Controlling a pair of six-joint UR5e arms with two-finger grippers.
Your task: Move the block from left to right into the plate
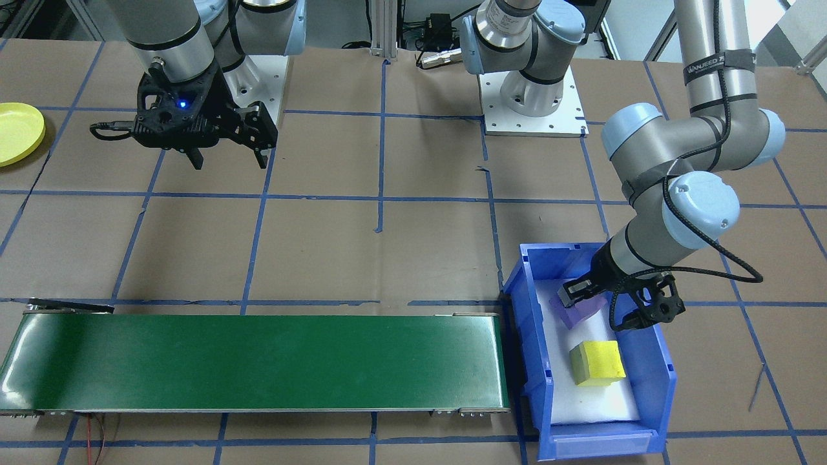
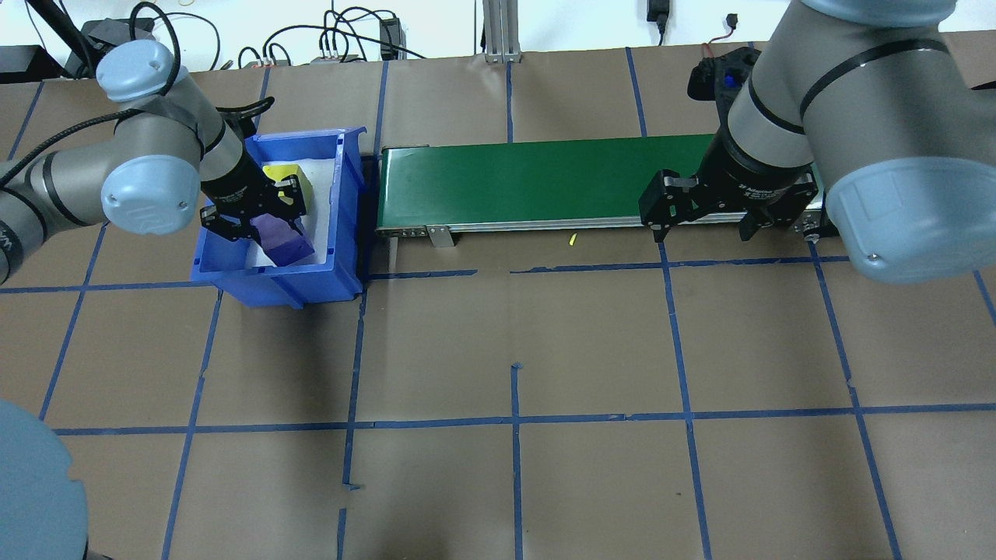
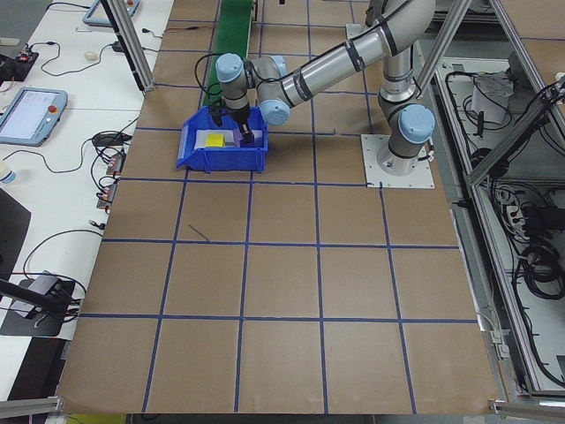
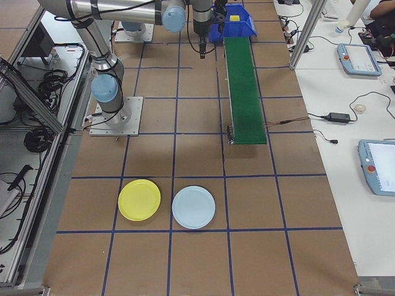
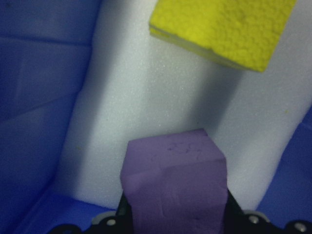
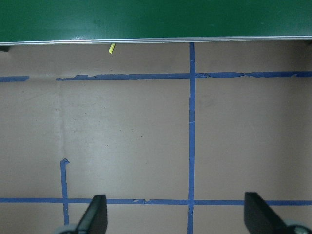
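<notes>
Only the exterior right view shows the whole round yellow plastic plate [image 4: 139, 200], lying beside a pale blue round plate [image 4: 194, 207], well apart from both grippers. The left gripper [image 1: 599, 307] sits inside the blue rectangular plastic bin [image 1: 665, 381], pinching the purple foam block [image 5: 175, 187] between its fingers, with the yellow foam block [image 1: 597, 362] just ahead of it. The right gripper [image 2: 704, 215] hangs spread wide and empty near the green conveyor belt [image 1: 258, 361].

Two blocks, purple [image 1: 577, 311] and yellow [image 1: 598, 362]; two plates, yellow [image 4: 139, 200] and pale blue [image 4: 194, 207].
</notes>
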